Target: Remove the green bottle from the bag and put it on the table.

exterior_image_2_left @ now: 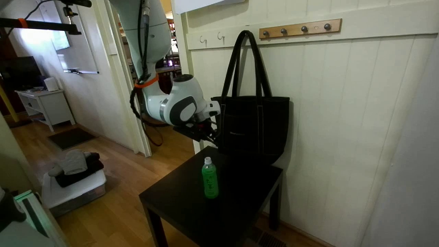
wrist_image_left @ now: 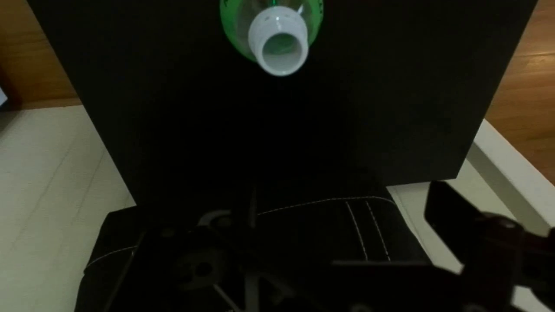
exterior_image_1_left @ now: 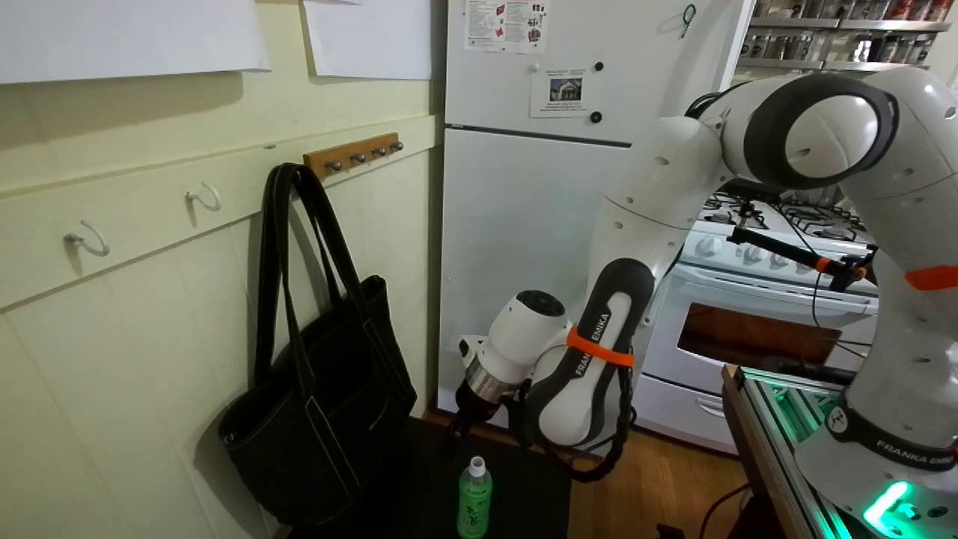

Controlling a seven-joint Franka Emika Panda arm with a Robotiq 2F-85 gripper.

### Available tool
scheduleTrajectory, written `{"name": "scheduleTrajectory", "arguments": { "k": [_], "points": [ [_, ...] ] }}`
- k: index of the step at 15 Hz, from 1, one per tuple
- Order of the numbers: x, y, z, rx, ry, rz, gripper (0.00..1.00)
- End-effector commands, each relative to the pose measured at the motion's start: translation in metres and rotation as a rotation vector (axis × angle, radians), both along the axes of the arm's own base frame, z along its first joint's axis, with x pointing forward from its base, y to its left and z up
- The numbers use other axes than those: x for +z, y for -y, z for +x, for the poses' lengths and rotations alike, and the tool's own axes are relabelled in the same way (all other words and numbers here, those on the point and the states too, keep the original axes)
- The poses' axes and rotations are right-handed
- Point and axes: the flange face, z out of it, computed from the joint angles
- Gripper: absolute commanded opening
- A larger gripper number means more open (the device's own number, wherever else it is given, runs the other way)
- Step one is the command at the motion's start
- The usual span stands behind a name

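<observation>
The green bottle [exterior_image_1_left: 474, 501] stands upright on the dark table [exterior_image_1_left: 539, 486], in front of the bag; both also show in an exterior view, bottle [exterior_image_2_left: 210, 180] and table [exterior_image_2_left: 171, 195]. In the wrist view the bottle [wrist_image_left: 279, 43] shows its white top at the upper middle, over the table [wrist_image_left: 151, 86]. The black bag [exterior_image_1_left: 337, 419] hangs on the wall, its base at the table's back; it also shows here [exterior_image_2_left: 243, 127] and in the wrist view [wrist_image_left: 312, 234]. My gripper [exterior_image_1_left: 455, 433] is beside the bag, apart from the bottle. In the wrist view its fingers [wrist_image_left: 342, 208] are spread with nothing between them.
A wooden peg rail [exterior_image_1_left: 355, 155] and white hooks [exterior_image_1_left: 203, 197] are on the wall near the bag straps. A white refrigerator [exterior_image_1_left: 516, 224] and stove [exterior_image_1_left: 748, 299] stand behind the arm. A storage box [exterior_image_2_left: 75, 188] sits on the floor.
</observation>
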Motion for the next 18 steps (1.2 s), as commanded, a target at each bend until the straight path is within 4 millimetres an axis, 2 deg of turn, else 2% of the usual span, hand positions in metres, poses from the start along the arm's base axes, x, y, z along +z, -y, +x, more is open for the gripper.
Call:
{"name": "scheduleTrajectory", "arguments": {
  "k": [1, 9, 14, 15, 18],
  "points": [
    [0.023, 0.001, -0.007, -0.006, -0.12, 0.008, 1.0],
    [0.059, 0.015, -0.014, -0.047, -0.341, -0.037, 1.0],
    [0.076, 0.007, -0.021, -0.043, -0.41, -0.043, 1.0],
    [0.067, 0.011, -0.011, -0.031, -0.376, -0.029, 1.0],
    [0.074, 0.007, -0.012, -0.032, -0.384, -0.029, 1.0]
  ]
}}
